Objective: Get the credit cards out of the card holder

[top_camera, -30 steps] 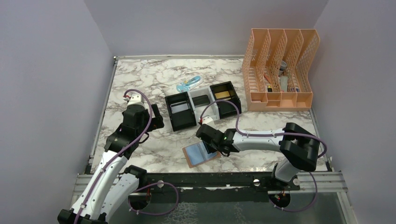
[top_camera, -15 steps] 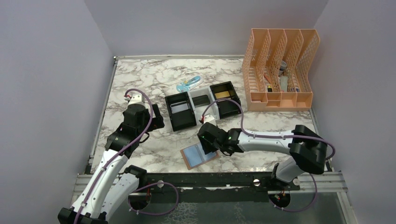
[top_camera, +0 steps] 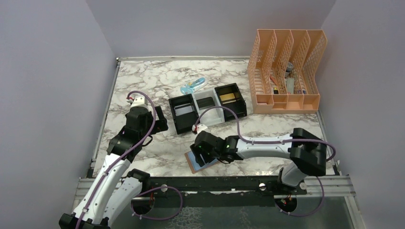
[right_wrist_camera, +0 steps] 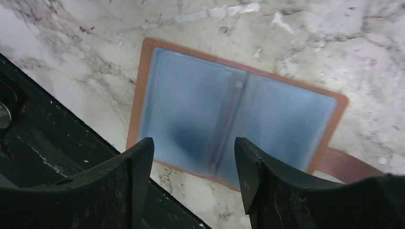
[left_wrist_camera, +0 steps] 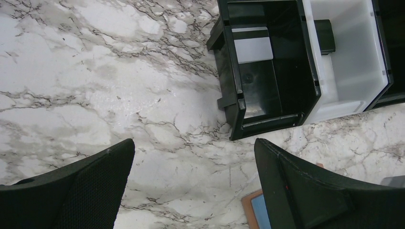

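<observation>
On the marble table [top_camera: 143, 81], the card holder [right_wrist_camera: 200, 109] is lying open at the near edge, directly under the right gripper [right_wrist_camera: 193, 148], jaws parted and empty, with the wide-open left gripper [left_wrist_camera: 194, 145] sitting well away.

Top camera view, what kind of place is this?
Probably a robot test cell: a marble-patterned table boxed in by plain walls, two robot arms at its near edge, and an orange file rack.
</observation>
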{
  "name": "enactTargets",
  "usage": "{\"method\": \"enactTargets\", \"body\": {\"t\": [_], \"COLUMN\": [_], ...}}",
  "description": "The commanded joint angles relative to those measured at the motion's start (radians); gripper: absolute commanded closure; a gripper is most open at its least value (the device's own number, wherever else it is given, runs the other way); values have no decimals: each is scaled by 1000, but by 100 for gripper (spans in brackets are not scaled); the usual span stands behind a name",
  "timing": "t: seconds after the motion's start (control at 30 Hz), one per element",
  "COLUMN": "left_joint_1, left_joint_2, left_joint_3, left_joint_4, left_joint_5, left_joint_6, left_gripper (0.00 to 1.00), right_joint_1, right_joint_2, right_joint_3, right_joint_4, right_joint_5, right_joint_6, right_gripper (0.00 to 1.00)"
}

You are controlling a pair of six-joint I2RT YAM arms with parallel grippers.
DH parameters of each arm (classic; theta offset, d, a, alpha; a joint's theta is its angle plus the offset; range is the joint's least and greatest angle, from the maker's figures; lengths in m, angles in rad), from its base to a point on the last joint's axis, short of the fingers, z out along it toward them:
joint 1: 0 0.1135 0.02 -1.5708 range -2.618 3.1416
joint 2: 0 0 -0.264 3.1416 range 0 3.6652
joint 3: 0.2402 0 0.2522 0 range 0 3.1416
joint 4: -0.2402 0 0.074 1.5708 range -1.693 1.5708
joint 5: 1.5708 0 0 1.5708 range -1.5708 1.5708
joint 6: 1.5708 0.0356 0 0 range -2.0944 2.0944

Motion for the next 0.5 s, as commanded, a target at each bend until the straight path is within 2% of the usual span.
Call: {"method": "enactTargets", "body": {"t": [0.0,0.3,0.47], "left_joint_1": [3,3,3], "left_joint_2": [-18,-21,-18], "left_joint_3": [-11,-11,-12], "left_joint_4": [18,18,18], "left_joint_5": [2,2,2], "left_joint_6": [11,11,11], "left_gripper": [1,1,1], "right_joint_1": [49,72,81], "right_joint_2": [73,203,297], "right_joint_3": [63,139,172], "right_joint_4": [12,-61,-142], "right_joint_5": [-16,52,134], "right_joint_6": [-10,-30,38], "right_gripper": [36,33,33]}}
